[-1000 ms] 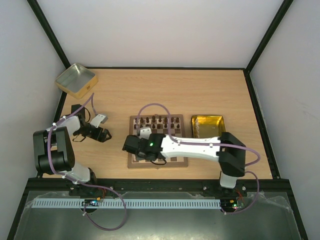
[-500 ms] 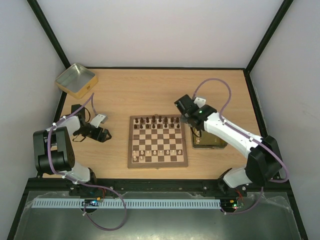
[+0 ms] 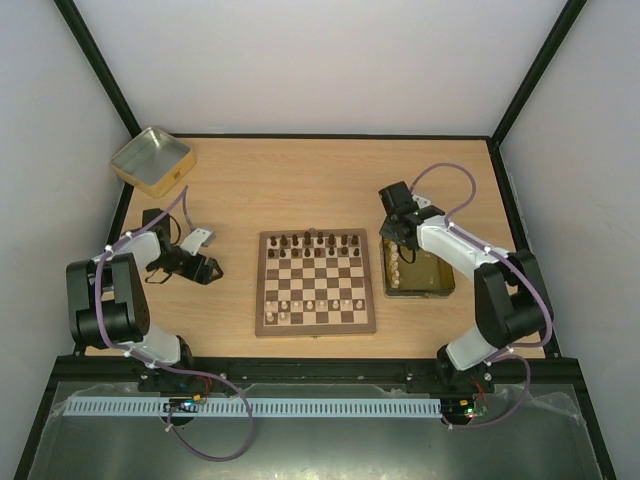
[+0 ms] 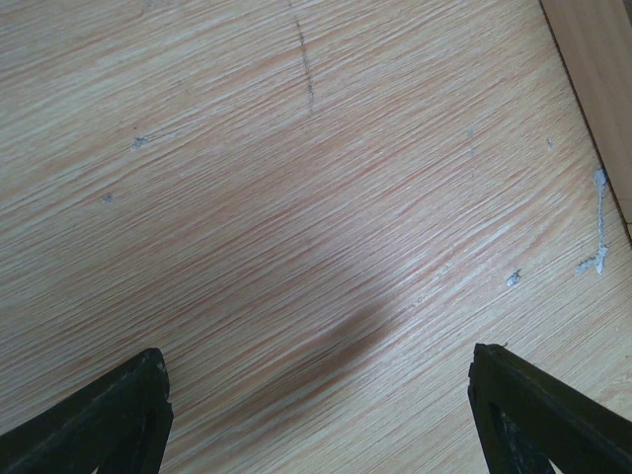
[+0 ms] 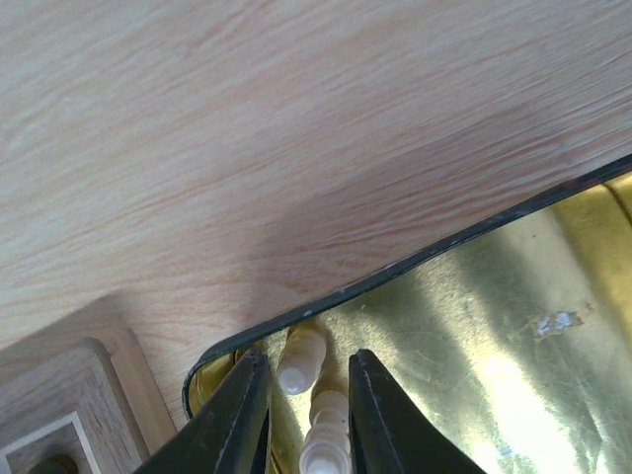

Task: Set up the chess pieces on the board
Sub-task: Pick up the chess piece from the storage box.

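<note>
Down at the lower edge of the right wrist view, the right gripper has its fingers narrowly parted, straddling two cream-white chess pieces at the gold tin's corner without clamping them. More chess pieces stand in rows on the board at the centre of the top view. The left gripper, spread wide, hovers over the bare table at centre left.

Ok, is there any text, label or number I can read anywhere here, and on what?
None readable. The board shows no border letters or numbers; the right tin and the far-left tin show no label. Wrist views add none.
</note>
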Controlling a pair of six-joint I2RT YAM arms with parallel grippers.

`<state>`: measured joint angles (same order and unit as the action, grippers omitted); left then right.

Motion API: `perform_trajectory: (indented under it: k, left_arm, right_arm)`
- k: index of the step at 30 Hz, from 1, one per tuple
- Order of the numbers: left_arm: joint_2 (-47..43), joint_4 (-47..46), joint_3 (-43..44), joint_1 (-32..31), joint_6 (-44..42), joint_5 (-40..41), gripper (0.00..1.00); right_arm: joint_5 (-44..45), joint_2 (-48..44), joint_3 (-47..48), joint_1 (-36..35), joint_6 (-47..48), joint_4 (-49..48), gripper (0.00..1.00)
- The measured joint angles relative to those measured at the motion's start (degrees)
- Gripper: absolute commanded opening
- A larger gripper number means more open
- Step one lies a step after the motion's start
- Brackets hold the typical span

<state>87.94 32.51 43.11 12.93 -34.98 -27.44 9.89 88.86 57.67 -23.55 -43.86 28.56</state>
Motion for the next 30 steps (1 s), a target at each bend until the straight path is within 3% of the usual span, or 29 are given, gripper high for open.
perform_trajectory:
  k: [30]
  left_arm:
    - [0.07,0.02,0.04,-0.15,0.00,0.04,0.83]
  right_arm:
    - [-5.03,3.54,-3.96,1.84,3.37,-7.54,0.15]
